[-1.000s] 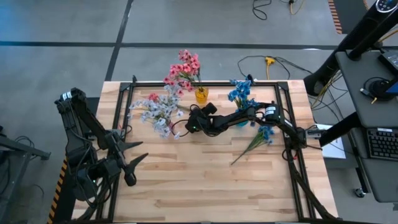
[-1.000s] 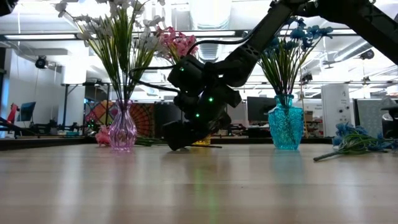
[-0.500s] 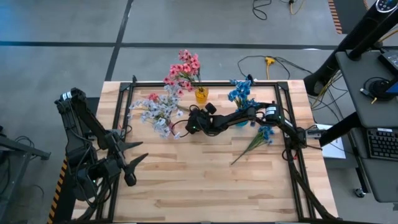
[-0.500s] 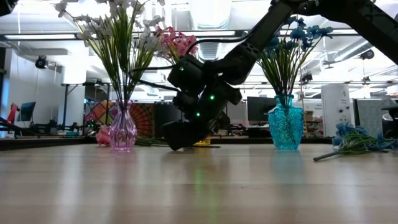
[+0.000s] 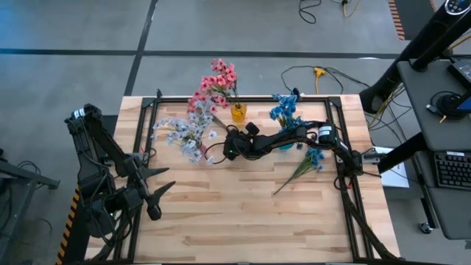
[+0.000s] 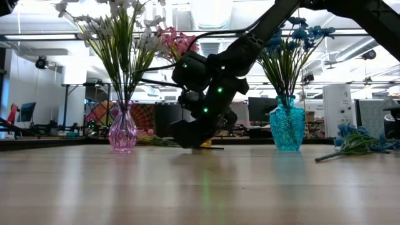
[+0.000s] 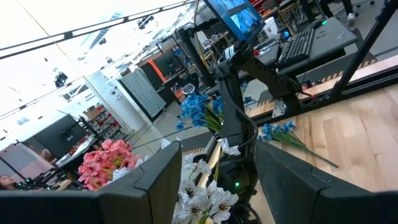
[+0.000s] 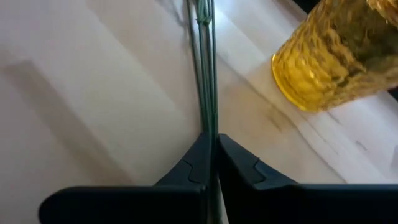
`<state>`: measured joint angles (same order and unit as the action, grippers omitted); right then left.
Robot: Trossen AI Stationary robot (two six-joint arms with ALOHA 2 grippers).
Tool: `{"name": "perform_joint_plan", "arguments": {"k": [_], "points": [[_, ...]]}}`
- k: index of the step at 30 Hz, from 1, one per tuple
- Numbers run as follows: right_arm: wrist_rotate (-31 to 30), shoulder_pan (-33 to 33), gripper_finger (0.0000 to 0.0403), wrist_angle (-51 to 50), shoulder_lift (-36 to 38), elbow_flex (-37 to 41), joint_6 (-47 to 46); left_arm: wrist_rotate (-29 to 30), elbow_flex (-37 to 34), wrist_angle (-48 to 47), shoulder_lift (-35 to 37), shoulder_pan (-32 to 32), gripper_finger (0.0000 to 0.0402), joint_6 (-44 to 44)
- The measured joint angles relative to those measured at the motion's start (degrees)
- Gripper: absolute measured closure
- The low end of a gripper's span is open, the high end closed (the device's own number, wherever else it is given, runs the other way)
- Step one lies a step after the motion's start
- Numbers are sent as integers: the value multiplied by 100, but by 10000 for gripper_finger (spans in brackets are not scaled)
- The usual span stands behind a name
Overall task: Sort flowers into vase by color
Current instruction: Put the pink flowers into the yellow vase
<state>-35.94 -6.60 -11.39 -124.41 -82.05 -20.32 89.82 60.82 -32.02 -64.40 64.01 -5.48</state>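
A loose pink flower sprig (image 5: 193, 106) lies by the white flowers (image 5: 184, 134) that stand in the pink vase (image 6: 123, 131). My right gripper (image 5: 224, 149) is shut on its green stem, just in front of the yellow vase (image 8: 336, 56), which holds pink flowers (image 5: 219, 77). The blue vase (image 6: 287, 128) holds blue flowers. Another blue sprig (image 5: 305, 163) lies on the table at the right. My left gripper (image 5: 165, 182) waits open above the table's left edge. My right gripper pinches the pink sprig's thin green stem (image 8: 208, 124) between its two fingertips (image 8: 193, 158), at the stem's bare end. The fingers slant down from the table's right side, and the stem runs straight on ahead of them, low over the wood.
A black frame (image 5: 243, 99) runs along the table's far and side edges. The three vases stand in a triangle, the yellow one nearest the far edge. Bare wood (image 5: 243, 213) fills the table's near half.
My right gripper has shut on the pink sprig's stem and tipped up a little. The sprig's blossom end has slid from beside the pink vase toward the table's far right, nearer the yellow vase.
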Motion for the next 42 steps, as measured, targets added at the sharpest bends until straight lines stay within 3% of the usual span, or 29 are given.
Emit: {"name": "perform_joint_plan", "arguments": {"k": [13, 24, 32, 39, 42], "points": [[558, 571, 390, -1612, 336, -10, -1006, 0, 0, -3, -2, -1, 215, 0], [1229, 1290, 391, -2899, 1216, 20, -1734, 0, 0, -1, -2, -1, 215, -2], [846, 1548, 391, -2961, 1701, 17, -1288, 0, -2, 1, -2, -1, 215, -2], [2011, 1347, 390, -2949, 1737, 22, -1206, 0, -2, 1, -2, 0, 215, -31], [2144, 1350, 382, -2954, 1737, 135, -1206, 0, -2, 1, -2, 0, 215, -39]]}}
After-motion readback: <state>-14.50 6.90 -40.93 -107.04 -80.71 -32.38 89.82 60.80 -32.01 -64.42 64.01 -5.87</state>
